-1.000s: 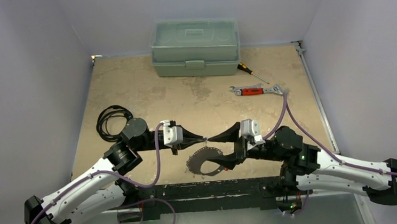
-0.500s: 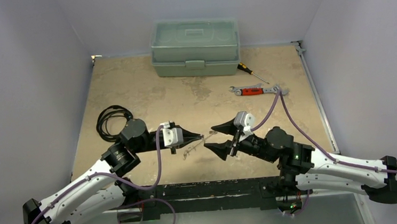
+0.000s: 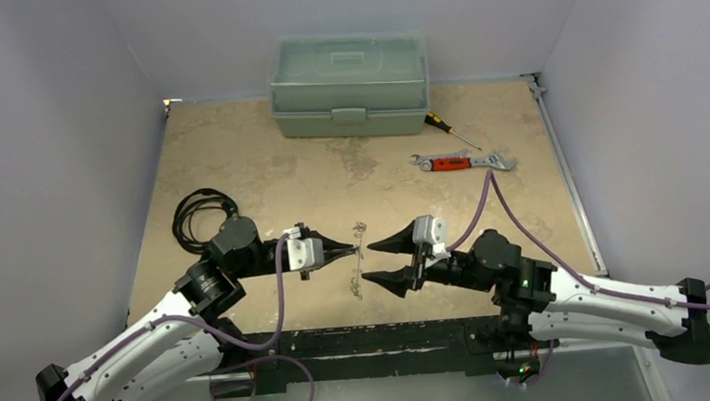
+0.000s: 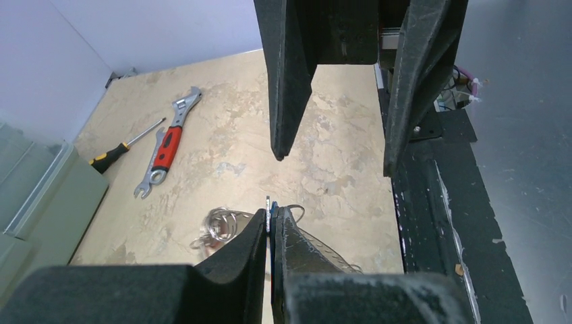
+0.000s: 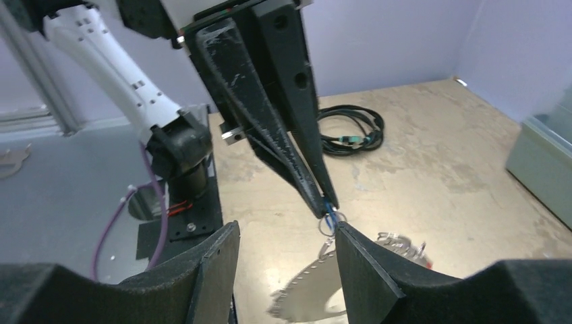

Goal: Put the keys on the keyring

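light: bright, even | shadows: soft | focus: sharp, wrist foreground blurred

The table (image 3: 262, 160) is tan, mottled with paler and darker blotches. The toolbox (image 3: 349, 84) is pale green. The wrench (image 3: 461, 162) is silver with a red grip, and the screwdriver (image 3: 439, 122) handle is black and yellow. The cable (image 3: 201, 213) is black. The left claw (image 3: 353, 251) and right claw (image 3: 369, 263) are black. The keyring (image 3: 360, 258) is silver, with a blue tag (image 5: 328, 210).

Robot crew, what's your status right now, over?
Left hand shut on the keyring, which dangles from its tip. Right hand open, facing it. Far back, the wrench and screwdriver lie clear.
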Robot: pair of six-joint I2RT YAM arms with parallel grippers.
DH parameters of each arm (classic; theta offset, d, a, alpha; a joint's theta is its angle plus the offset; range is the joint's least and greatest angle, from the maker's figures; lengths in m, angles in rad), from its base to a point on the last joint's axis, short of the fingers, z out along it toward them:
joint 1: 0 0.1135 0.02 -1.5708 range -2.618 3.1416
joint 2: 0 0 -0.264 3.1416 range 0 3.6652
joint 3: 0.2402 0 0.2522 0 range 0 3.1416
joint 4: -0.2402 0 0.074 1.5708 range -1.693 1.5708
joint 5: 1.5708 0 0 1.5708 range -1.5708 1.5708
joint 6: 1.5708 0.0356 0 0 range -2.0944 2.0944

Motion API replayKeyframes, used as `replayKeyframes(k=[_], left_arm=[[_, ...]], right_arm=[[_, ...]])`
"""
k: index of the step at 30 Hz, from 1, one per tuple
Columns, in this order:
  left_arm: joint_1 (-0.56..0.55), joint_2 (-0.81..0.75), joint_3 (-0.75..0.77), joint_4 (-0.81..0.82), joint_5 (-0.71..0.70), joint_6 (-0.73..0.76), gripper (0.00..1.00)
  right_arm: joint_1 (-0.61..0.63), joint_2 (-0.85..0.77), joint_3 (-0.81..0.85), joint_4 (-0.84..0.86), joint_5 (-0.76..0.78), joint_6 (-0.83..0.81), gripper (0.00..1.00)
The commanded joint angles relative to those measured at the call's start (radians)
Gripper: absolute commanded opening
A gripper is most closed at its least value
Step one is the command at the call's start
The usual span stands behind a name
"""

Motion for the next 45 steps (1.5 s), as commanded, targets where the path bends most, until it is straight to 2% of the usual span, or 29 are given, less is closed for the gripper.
replayKeyframes(k=[1, 5, 8, 10, 20, 23, 29, 34, 40, 45], left_arm=[[0.003, -0.033, 0.059, -0.024, 0.06, 0.053, 0.0], [0.003, -0.044, 0.089, -0.096, 0.099, 0.074, 0.0], [0.002, -0.054, 0.111, -0.138, 0.121, 0.086, 0.0], [0.003, -0.059, 0.119, -0.155, 0.134, 0.094, 0.0], [0.003, -0.035, 0.176, -0.193, 0.242, 0.098, 0.0], [0.002, -0.038, 0.185, -0.192, 0.258, 0.096, 0.0], [0.003, -0.043, 0.21, -0.208, 0.238, 0.102, 0.0], [0.003, -0.042, 0.228, -0.238, 0.13, 0.149, 0.0], [0.003, -0.021, 0.254, -0.248, 0.13, 0.166, 0.0], [0.003, -0.016, 0.264, -0.243, 0.133, 0.171, 0.0]], right_arm=[[-0.016, 0.032, 0.009, 0.086, -0.132, -0.069, 0.56], [-0.108, 0.056, 0.032, 0.091, -0.2, -0.076, 0.53], [-0.267, 0.064, 0.036, 0.126, -0.423, -0.028, 0.52], [-0.323, 0.068, 0.047, 0.135, -0.513, -0.026, 0.51], [-0.35, 0.216, 0.173, 0.0, -0.869, -0.106, 0.51], [-0.35, 0.247, 0.184, -0.009, -0.903, -0.114, 0.49], [-0.355, 0.22, 0.173, 0.019, -0.869, -0.112, 0.47], [-0.357, 0.229, 0.165, 0.028, -0.876, -0.099, 0.52], [-0.357, 0.28, 0.16, 0.037, -0.908, -0.092, 0.55], [-0.356, 0.293, 0.141, 0.102, -0.912, -0.061, 0.52]])
